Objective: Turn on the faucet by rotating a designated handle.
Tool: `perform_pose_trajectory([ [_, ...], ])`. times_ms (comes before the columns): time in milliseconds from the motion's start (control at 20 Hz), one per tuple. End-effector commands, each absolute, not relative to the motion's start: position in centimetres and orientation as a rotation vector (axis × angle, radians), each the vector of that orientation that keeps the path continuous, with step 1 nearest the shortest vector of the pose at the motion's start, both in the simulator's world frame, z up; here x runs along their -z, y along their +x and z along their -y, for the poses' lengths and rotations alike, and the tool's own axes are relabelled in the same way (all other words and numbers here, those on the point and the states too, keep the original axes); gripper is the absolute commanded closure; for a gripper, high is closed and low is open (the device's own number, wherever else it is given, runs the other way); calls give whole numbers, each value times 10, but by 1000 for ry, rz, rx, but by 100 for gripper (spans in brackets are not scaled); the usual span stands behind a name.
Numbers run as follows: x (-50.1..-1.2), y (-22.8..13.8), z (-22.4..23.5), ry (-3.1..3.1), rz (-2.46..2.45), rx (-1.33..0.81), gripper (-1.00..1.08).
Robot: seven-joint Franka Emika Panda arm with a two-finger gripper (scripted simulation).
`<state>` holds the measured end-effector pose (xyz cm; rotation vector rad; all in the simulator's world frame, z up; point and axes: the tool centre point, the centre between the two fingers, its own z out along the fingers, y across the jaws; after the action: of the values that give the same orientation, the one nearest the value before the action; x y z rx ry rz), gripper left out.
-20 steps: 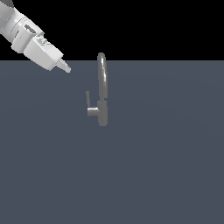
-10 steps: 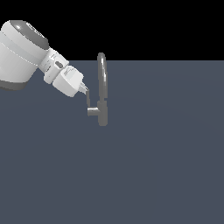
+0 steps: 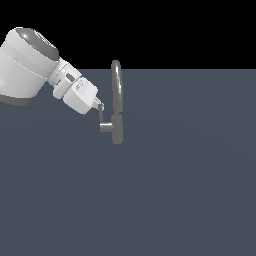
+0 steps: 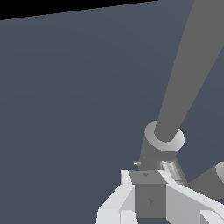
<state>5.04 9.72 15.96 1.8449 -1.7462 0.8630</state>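
One small grey metal faucet (image 3: 117, 107) w/ arched spout stands upright on your dark grey worktop (image 3: 180, 190). Your white hand (image 3: 100, 107) touches its thin grey lever handle (image 3: 102, 116); grip state: cannot tell.

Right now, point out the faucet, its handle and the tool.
faucet (image 3: 116, 85): exterior view, on the arched spout's upright.
handle (image 3: 104, 118): exterior view, on the thin lever above the stub.
tool (image 3: 99, 106): exterior view, at the fingertips by the lever's upper end.

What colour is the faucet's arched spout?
Plain metallic grey spout, clearest in the exterior view.
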Motion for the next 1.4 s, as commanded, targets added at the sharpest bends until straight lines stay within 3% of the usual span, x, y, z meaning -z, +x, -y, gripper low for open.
perform_pose_trajectory([
  [0,-161,44,-97,1846,1746,-863,108],
  [1350,-151,-29,-88,1848,1745,-864,108],
])
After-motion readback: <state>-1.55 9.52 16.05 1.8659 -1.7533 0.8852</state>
